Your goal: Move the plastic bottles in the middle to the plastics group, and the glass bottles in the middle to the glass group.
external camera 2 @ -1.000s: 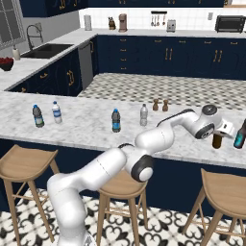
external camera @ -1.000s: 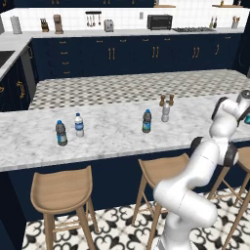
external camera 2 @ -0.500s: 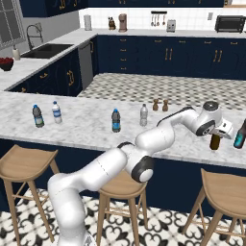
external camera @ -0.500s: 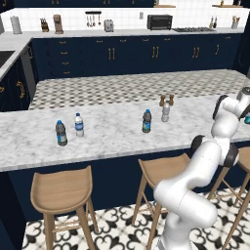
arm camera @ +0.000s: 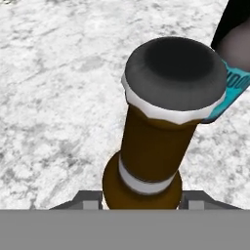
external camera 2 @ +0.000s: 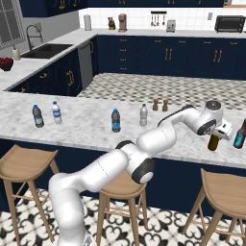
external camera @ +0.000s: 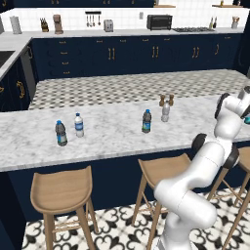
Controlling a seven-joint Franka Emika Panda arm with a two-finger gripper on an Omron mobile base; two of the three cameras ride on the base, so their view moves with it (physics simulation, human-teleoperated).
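My gripper point(external camera 2: 217, 134) is shut on the slim brown glass bottle point(external camera 2: 213, 142), held upright low over the right end of the marble counter point(external camera 2: 86, 125). In the hand view the brown bottle point(arm camera: 156, 146) sits between the fingertips point(arm camera: 90, 200), dark cap toward the camera. The teal glass bottle point(external camera 2: 239, 134) stands just to its right, and the teal bottle point(arm camera: 233, 85) also shows beside the cap. The dark plastic bottle point(external camera 2: 116, 120) and the pale one point(external camera 2: 143, 115) stand mid-counter. The plastics group is a dark bottle point(external camera 2: 37, 116) and a clear bottle point(external camera 2: 56, 112) at the left.
Two small brown shakers point(external camera 2: 160, 104) stand behind the middle bottles. Wooden stools point(external camera 2: 221, 192) line the near side of the counter. From the left base, the middle bottles point(external camera: 146, 121) and the left pair point(external camera: 61, 133) stand well apart.
The gripper and the brown bottle have shifted slightly left and down, a little away from the teal bottle. The other bottles have not moved.
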